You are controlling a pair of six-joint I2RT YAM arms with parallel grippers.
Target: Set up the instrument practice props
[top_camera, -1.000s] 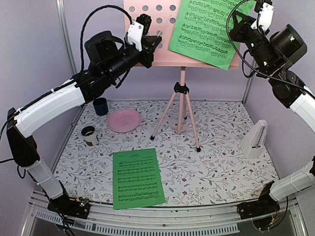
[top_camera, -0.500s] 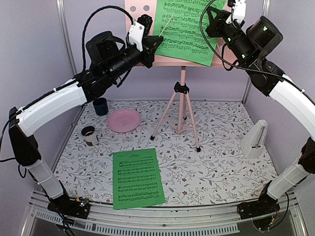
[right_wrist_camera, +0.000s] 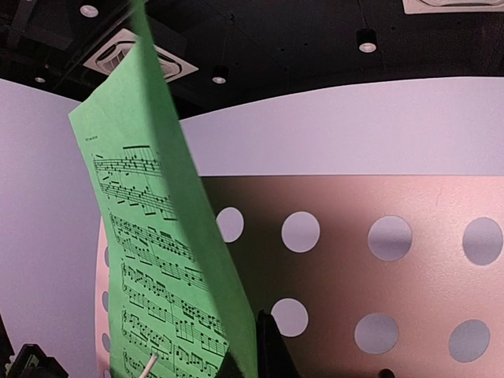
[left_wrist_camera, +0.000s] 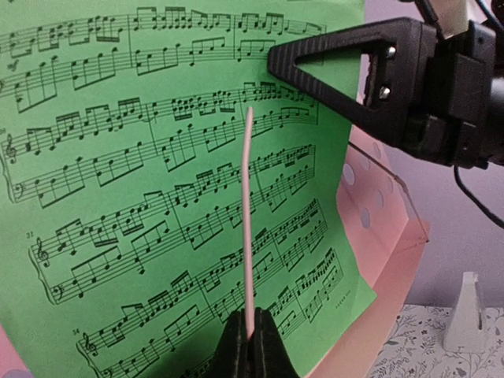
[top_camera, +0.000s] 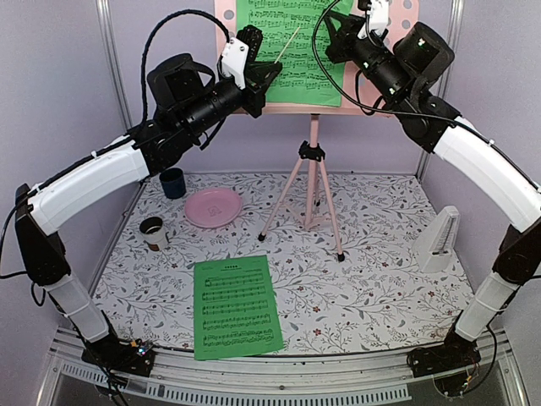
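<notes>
The pink tripod music stand [top_camera: 312,169] stands at the back, its perforated desk [top_camera: 292,107] high up. My right gripper [top_camera: 332,38] is shut on the right edge of a green sheet-music page [top_camera: 300,72], which hangs upright in front of the desk [right_wrist_camera: 378,260]. In the right wrist view the page [right_wrist_camera: 165,260] rises with its printed face in view from the jaws [right_wrist_camera: 256,350]. My left gripper [left_wrist_camera: 250,321] is shut on a thin pale pink rod [left_wrist_camera: 249,213] that lies across the page's [left_wrist_camera: 142,189] front. A second green page [top_camera: 237,306] lies flat on the table. The white metronome [top_camera: 439,241] stands at right.
A pink plate [top_camera: 213,206], a dark blue cup [top_camera: 172,182] and a small white cup [top_camera: 153,231] sit at the table's left. The stand's tripod legs spread over the back middle. Purple walls close the cell on three sides.
My right gripper has carried the green page leftward across the desk and turned it from tilted to upright. The left gripper with its rod has stayed put.
</notes>
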